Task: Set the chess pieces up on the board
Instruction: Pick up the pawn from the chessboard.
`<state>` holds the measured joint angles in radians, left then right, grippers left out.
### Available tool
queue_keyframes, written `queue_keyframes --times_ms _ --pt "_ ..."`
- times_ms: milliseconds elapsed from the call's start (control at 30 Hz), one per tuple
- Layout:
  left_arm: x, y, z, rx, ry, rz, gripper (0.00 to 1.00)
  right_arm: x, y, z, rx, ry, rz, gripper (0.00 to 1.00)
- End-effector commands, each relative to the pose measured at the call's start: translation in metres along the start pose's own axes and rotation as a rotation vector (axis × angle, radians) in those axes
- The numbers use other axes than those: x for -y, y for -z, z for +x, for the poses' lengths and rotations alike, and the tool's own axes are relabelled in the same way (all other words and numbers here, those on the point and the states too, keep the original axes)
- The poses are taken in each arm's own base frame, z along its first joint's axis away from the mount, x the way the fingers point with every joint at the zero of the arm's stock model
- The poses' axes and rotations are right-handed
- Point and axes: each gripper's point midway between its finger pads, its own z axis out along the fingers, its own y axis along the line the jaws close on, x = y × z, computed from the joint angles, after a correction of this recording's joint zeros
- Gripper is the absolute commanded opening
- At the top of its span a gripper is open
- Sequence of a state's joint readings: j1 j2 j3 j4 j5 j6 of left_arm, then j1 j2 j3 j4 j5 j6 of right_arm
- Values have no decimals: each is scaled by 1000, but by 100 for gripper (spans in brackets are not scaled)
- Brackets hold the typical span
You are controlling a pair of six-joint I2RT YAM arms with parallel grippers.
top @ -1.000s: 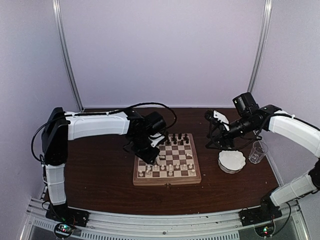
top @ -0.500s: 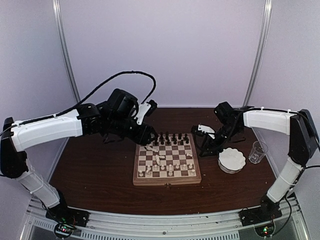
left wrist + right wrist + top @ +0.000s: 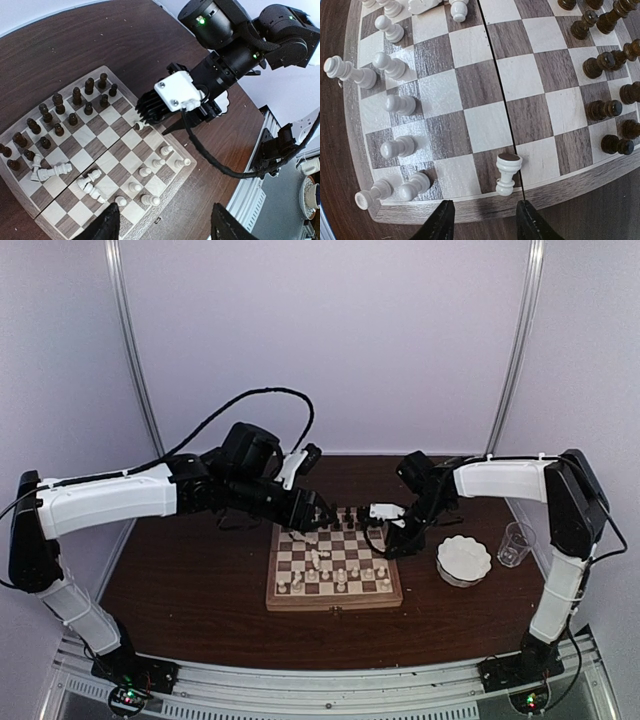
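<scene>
The board (image 3: 335, 602) lies flat on the dark table (image 3: 190, 580), just below the middle of the top view, its sides about square with the frame. The black pieces (image 3: 345, 516) stand upright in two rows along its upper edge. Most white pieces (image 3: 340, 582) stand upright near its lower edge. A few lie toppled on the left-centre squares. In the left wrist view, the toppled white pieces (image 3: 52, 171) lie with their long axes roughly left to right in the frame.

A lone white piece (image 3: 508, 172) lies on its side on an edge square at the board's centre seam. Its long axis runs up and down in the right wrist view, and a dark round face shows at its upper end.

The right hand (image 3: 390, 535) hangs over the upper right part of the board, below a forearm that reaches in level from the right. Its fingers (image 3: 440, 220) are partly spread and hold nothing. The lone piece sits just beyond the gap between them.

The left arm stretches, raised, from the left edge. The left hand (image 3: 315, 512) is over the board's upper left corner, spread wide and empty.

A white bowl (image 3: 464, 560) and a clear cup (image 3: 515, 543) sit right of the board.
</scene>
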<state>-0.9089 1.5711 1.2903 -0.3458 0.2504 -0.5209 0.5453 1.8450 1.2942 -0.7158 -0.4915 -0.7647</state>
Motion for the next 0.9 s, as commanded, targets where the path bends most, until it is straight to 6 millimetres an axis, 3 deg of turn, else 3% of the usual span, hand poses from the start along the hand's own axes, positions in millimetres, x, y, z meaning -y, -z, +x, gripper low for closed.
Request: queue_keyframes --times_ms 0,233,567,867 --pt "5 0 -8 33 9 36 62 19 -5 -5 -32 35 86 44" --pt "5 2 -8 48 13 39 62 28 -12 -5 -45 20 106 41" --pt "4 -1 -3 37 23 47 61 22 -19 -8 -48 29 87 38" --pt "1 7 -5 53 9 15 60 17 -22 -25 -53 -6 70 36"
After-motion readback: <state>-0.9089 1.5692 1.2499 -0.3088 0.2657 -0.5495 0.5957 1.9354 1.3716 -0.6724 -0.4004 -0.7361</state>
